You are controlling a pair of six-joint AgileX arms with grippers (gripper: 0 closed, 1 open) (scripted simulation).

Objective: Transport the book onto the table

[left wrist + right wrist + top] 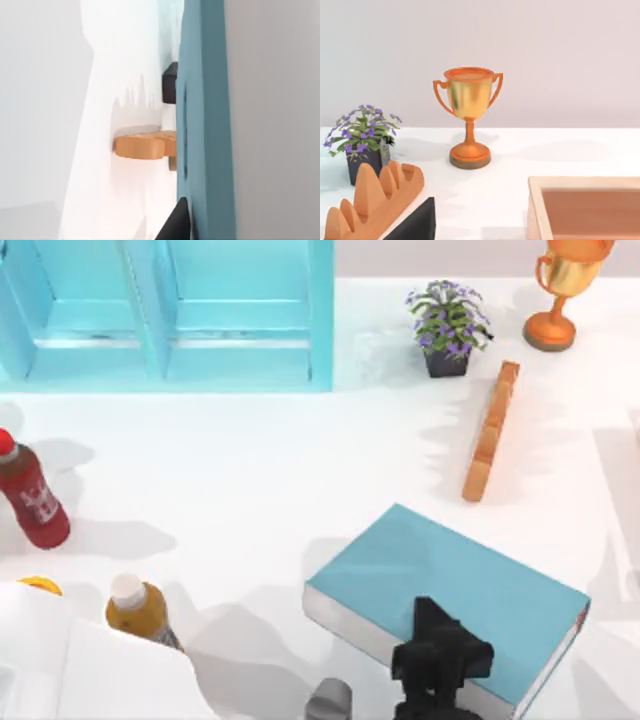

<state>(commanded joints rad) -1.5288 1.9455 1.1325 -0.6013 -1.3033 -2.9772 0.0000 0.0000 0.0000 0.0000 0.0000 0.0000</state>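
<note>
The book (450, 575), a thick teal-blue hardcover with pale page edges, lies at an angle over the white table (250, 470) at the front right. My left gripper (440, 645) is at the book's near edge and is shut on it. In the left wrist view the book (205, 125) shows edge-on, with one black finger (172, 227) against its cover. I cannot tell whether the book rests on the table or hangs just above it. My right arm is parked beyond the top view's right side.
An orange-brown wooden bar (490, 430) lies just behind the book. Farther back are a potted plant (447, 325) and a gold trophy (562, 285). A turquoise shelf unit (170, 310) fills the back left. Two bottles (30, 495) (140, 610) stand at the left. A wooden box (585, 205) sits near the right arm.
</note>
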